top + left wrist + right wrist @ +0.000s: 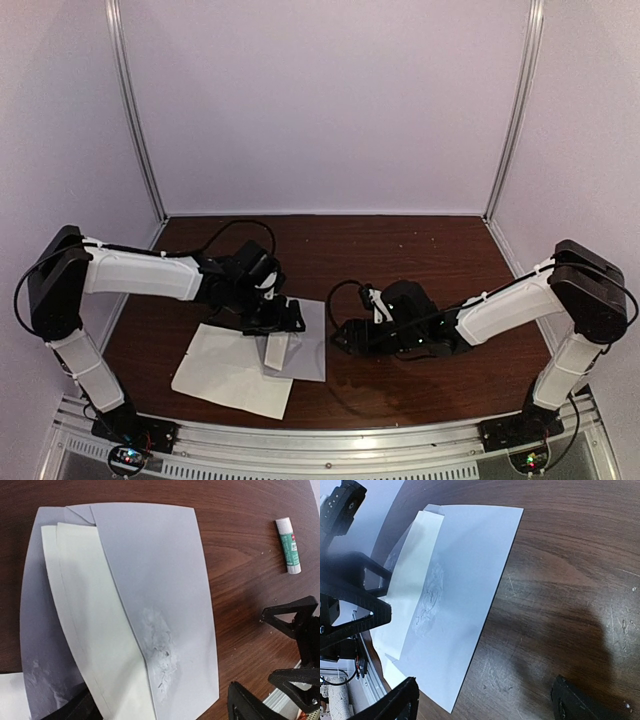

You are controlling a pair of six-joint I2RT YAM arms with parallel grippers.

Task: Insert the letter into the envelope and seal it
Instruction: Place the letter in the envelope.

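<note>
Two claws, both spread wide. Left gripper (160, 702): its black fingers (75, 707) sit far apart at the bottom of its wrist view with nothing clamped between them. It hangs low over the envelope (165, 580). Right gripper (485, 702): jaws equally wide and holding nothing, bare wood beneath. It is just right of the envelope's edge and apart from it.

Envelope: pale grey-lavender, lying on the dark brown wooden table (420, 250) between the two claws. One grey panel overlaps another. Between them we note a cream strip (85, 620); it is the folded letter. Scuffed patches (160, 650) mark the upper panel near the seam, and more show on the lower panel.

Separate paper: plain white sheet, larger than the envelope. It lies flat on the table to the envelope's left, nearer the arm bases, and outside the envelope. Their edges meet; which lies on top we cannot tell.

Glue stick (288, 546): white tube with a green label, on its side on the wood, well apart from the envelope. We see it from the left wrist only.
</note>
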